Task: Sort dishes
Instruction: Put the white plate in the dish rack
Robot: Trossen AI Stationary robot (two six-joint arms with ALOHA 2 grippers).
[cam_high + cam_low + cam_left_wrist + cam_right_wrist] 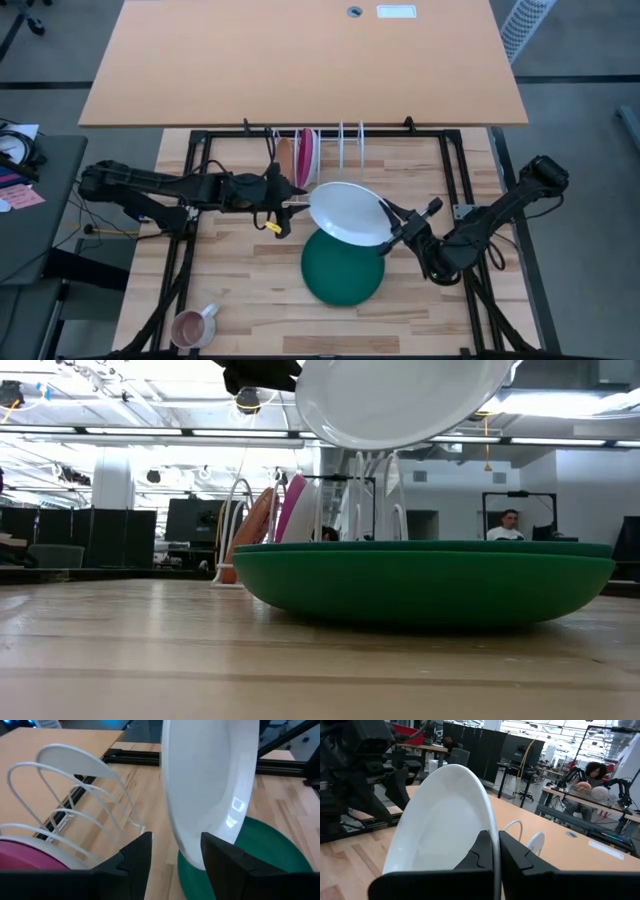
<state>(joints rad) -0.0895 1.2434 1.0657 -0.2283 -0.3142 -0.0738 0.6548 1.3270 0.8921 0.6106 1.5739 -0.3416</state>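
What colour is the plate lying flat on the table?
Dark green plate; clearest in the high view.

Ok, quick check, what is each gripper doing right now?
Left gripper: open, fingers either side of the white plate's rim.
Right gripper: shut on the white plate, holding it above the green plate.

Light comes from overhead: rows of ceiling strip lights (130,435) show in the low view and burn out to white near the top. The white plate (347,213) carries a small window-shaped glare spot in the left wrist view. The wooden table (150,650) is evenly bright, with a soft shadow under the green plate (425,580). Its nearest boards blur in the low view.
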